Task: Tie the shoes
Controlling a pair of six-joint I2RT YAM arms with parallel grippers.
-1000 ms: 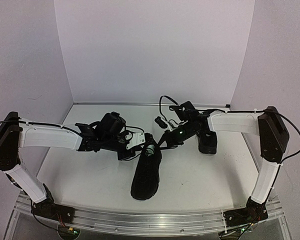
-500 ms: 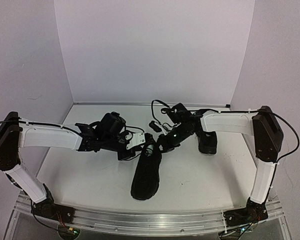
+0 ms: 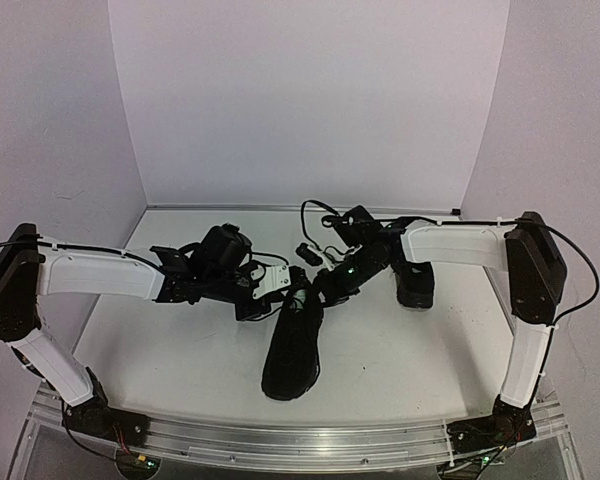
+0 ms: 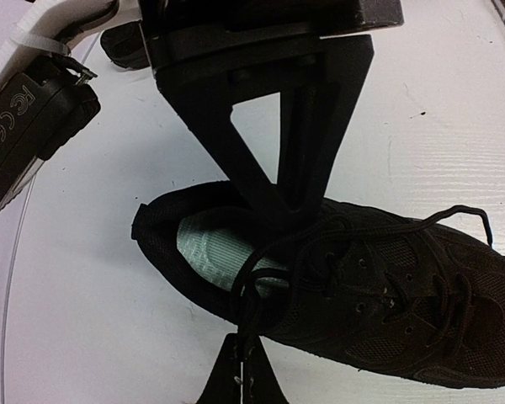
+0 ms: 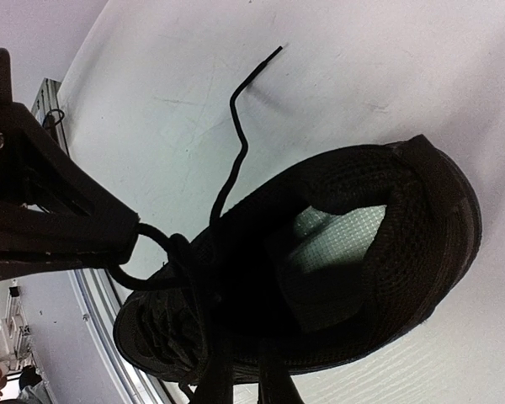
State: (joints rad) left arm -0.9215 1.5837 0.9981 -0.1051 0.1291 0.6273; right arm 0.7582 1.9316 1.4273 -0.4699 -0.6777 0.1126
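One black shoe [image 3: 292, 345] lies at the table's middle, heel toward the back, its pale green insole [image 4: 206, 248] showing. My left gripper [image 3: 272, 293] is at the shoe's left side, shut on a loop of its black lace [image 4: 251, 290]; the fingertips [image 4: 240, 370] are pressed together. My right gripper [image 3: 325, 287] reaches over the shoe's opening from the right, its tips [image 4: 290, 220] slightly parted by the tongue, with no lace held between them. In the right wrist view the left gripper [image 5: 130, 229] holds the loop taut, and a free lace end [image 5: 240, 118] trails over the table. The second black shoe [image 3: 416, 285] stands behind the right arm.
White walls close the table on the left, back and right. An aluminium rail [image 3: 280, 440] runs along the near edge by the arm bases. A black cable [image 3: 315, 212] loops above the right wrist.
My right gripper has moved left toward the middle shoe's opening over the last second. The left arm and the shoe have stayed where they were.
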